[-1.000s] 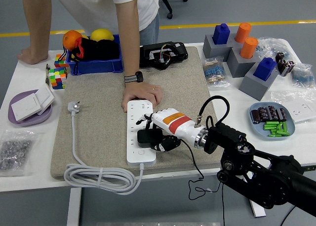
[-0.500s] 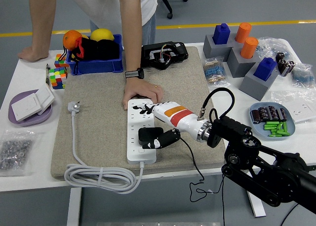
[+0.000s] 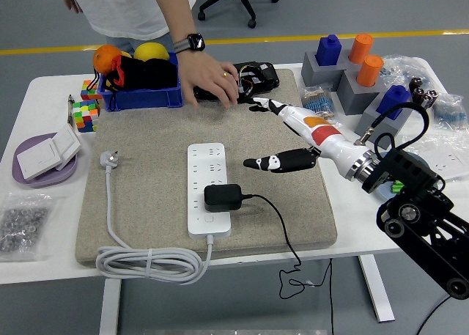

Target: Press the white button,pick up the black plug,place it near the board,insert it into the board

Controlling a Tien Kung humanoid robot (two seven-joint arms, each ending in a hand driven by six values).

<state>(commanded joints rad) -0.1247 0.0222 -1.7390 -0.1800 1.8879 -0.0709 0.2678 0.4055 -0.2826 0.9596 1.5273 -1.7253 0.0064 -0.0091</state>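
Fingers: the right hand [image 3: 282, 133] has its white and black fingers [image 3: 264, 162] spread apart and holding nothing, hovering above the mat to the right of the board; the left arm is not in view.
Cable coil: a grey round mains cable [image 3: 146, 262] lies looped at the mat's near edge, its grey three-pin plug [image 3: 110, 158] loose on the left; soft and floppy, likely to drag if the board is shifted.
Mat: a beige felt rectangular mat [image 3: 146, 130] covers the middle of the white counter [image 3: 44, 100]; it looks grippy, so things on it should not slide easily.
Board: a white plastic multi-socket power strip [image 3: 210, 159] lies lengthwise on the mat; rigid, light, probably needs steadying when pushed on.
Plug: the black blocky plastic adapter plug [image 3: 223, 197] sits on the near part of the board and appears seated in a socket, clear of the hand.
Plug handling: judged hard, smooth and fairly light; best pinched across its two flat sides, not by the lead.
Lead: a thin black wire [image 3: 282, 229] runs from the plug rightward off the counter's near edge; limp, could snag or tug the plug.
Person: a hand [image 3: 209, 82] with a wristwatch is in the air by a black case [image 3: 256, 77] at the far side.
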